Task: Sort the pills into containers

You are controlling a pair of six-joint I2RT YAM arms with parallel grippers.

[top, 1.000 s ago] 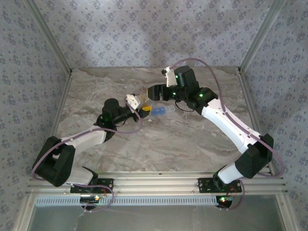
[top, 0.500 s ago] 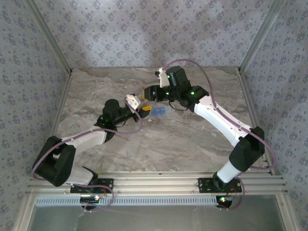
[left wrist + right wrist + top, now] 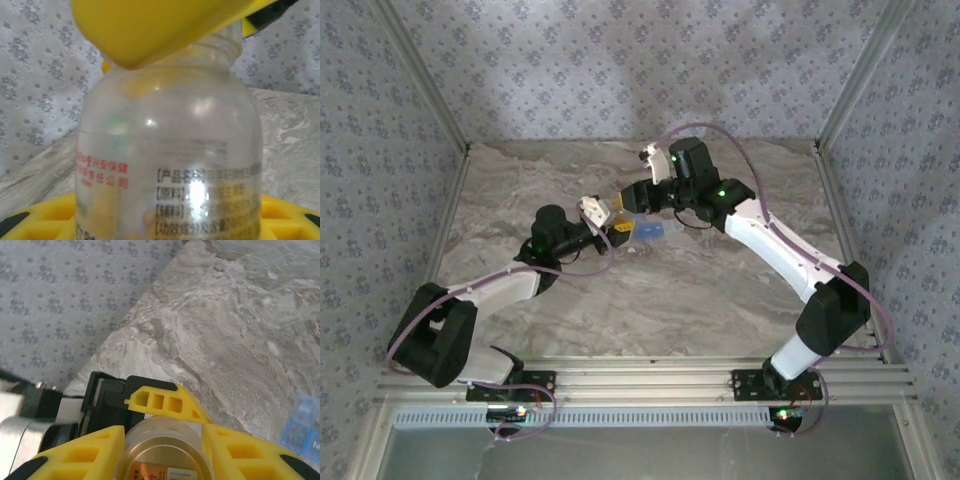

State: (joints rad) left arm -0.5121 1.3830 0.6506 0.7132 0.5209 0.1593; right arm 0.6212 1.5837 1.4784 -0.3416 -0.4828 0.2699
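Two arms meet over the marble table (image 3: 720,290) in a shared hold. The left gripper (image 3: 600,213) pinches the clear bottle (image 3: 170,150) round its belly, and the right gripper (image 3: 164,450) looks pressed against either side of the uncapped neck. It's smooth, hard and light, probably slippery, so the belly is the safer grip for tipping. The blue pill box (image 3: 647,232) lies on the tabletop just beside them, thin and liable to skate. Pale lumps (image 3: 150,218) sit low in the bottle: pills, I reckon.
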